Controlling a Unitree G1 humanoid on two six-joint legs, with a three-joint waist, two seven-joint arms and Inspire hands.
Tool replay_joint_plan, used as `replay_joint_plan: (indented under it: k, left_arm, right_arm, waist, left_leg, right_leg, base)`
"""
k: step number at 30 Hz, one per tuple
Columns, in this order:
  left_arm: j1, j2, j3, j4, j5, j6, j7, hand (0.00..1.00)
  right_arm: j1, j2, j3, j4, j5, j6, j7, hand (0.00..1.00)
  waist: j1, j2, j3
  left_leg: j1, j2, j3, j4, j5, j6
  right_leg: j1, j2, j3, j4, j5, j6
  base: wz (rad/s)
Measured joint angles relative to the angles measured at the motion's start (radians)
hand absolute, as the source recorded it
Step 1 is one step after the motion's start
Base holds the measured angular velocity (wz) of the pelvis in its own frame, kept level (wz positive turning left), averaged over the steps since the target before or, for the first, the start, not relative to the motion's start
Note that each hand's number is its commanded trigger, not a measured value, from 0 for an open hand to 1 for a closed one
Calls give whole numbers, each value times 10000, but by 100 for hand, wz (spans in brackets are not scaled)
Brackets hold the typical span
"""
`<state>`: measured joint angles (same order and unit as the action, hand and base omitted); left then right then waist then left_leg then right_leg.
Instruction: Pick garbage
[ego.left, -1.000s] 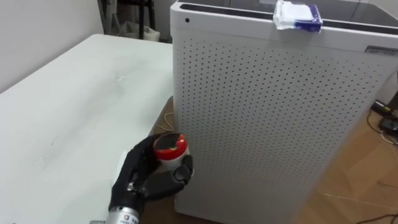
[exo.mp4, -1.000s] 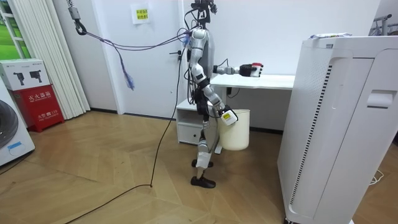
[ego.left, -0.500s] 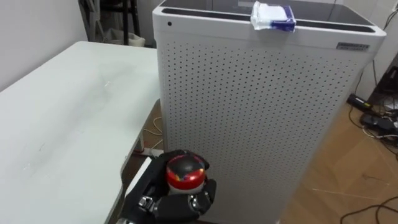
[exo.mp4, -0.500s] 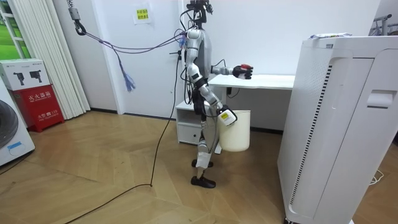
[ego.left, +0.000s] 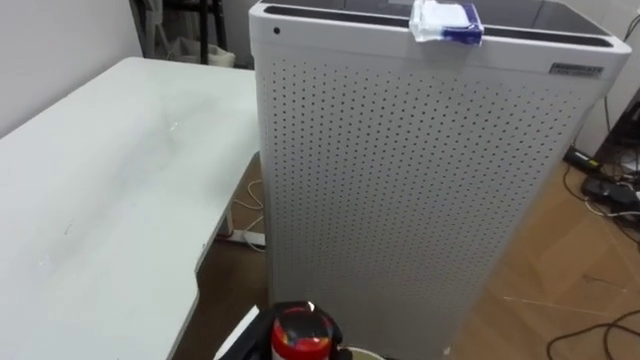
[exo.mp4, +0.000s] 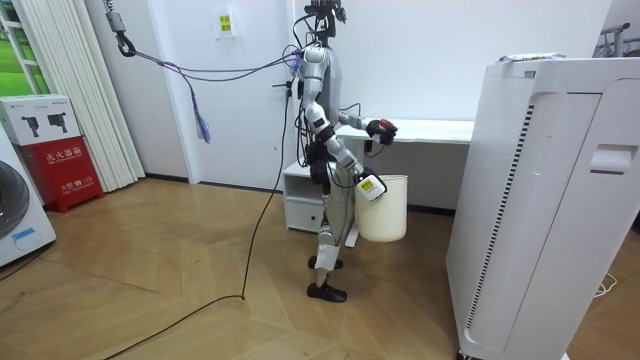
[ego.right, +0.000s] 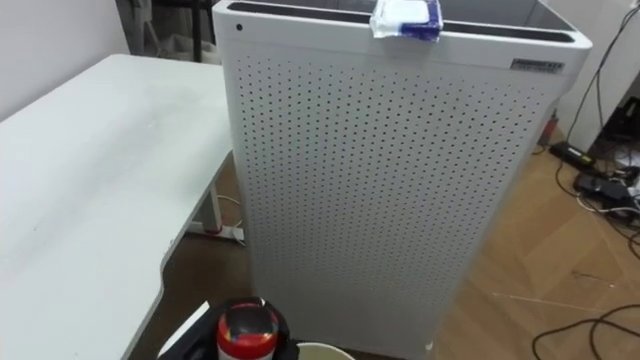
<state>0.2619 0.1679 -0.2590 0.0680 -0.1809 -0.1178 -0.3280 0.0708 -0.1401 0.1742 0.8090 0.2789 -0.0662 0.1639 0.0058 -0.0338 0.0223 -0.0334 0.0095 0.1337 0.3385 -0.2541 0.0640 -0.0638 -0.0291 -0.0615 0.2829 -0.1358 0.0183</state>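
Off the white tabletop: small round red-topped can, clasped in curled fingers of left hand, near, above rim of white plastic bin. Right hand at bin's rim, grip unreadable. Left to do, seemingly: drop into bin.

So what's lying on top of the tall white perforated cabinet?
A crumpled white-and-blue packet sits on the front rim of the tall white perforated cabinet. The far end of its top is out of frame.
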Motion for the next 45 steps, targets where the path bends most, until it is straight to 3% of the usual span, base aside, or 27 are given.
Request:
replay_joint_plan:
  k: [9, 17, 22, 23, 24, 34, 45]
  left_arm:
    - [-602, -301, -415, 1435, -15, 97, 4, 100]
    - [-1585, -567, -616, 2805, -18, 44, 405, 100]
    - [-2207, -749, -972, 3453, -26, -42, 613, 100]
    - [-2305, -787, -1043, 3595, -26, -46, 629, 61]
    - [-2330, -792, -1071, 3654, -25, -49, 630, 0]
    - [-2747, -795, -1176, 4058, -33, -257, 1073, 0]
    - [-3019, -882, -1173, 4243, -46, -429, 1295, 0]
  right_arm:
    - [-759, 107, 10, 59, 10, -5, -445, 100]
    - [-1410, 168, 25, 487, -22, -84, -960, 100]
    - [-1874, 190, 133, 540, -11, -85, -1226, 100]
    - [-2008, 190, 185, 539, -14, -85, -1290, 100]
    - [-2060, 194, 225, 539, -18, -85, -1301, 100]
    - [-2263, 299, 454, 535, -132, -434, -1394, 100]
    - [-2245, 285, 840, 916, -177, -461, -1310, 100]
  waist:
    - [26, 124, 15]
    - [49, 147, 46]
    - [256, 48, 158]
    - [261, 54, 162]
    - [260, 54, 162]
    - [261, 159, 196]
    - [249, 223, 176]
  left_leg:
    - [-1492, 12, 54, 618, -48, 71]
    - [-2460, 25, 299, 927, -4, 111]
    - [-2794, 6, 442, 927, 41, 118]
    - [-2905, 6, 458, 930, 48, 119]
    - [-2947, 6, 462, 929, 51, 119]
    - [-3067, 78, 495, 894, 49, 104]
    - [-3019, 80, 517, 822, 50, 103]
  right_leg:
    - [-1515, -61, 36, 700, 25, -4]
    - [-2697, -120, 138, 1220, 32, -48]
    - [-3180, -126, 292, 1393, 43, -61]
    - [-3292, -125, 308, 1404, 45, -64]
    - [-3343, -122, 314, 1409, 48, -66]
    - [-3481, -60, 303, 1316, 50, -72]
    - [-3427, -61, 301, 1288, 51, -73]
  base:
    - [-2]
    - [-8]
    - [-8]
    - [-7]
    - [0]
    - [-1]
    - [0]
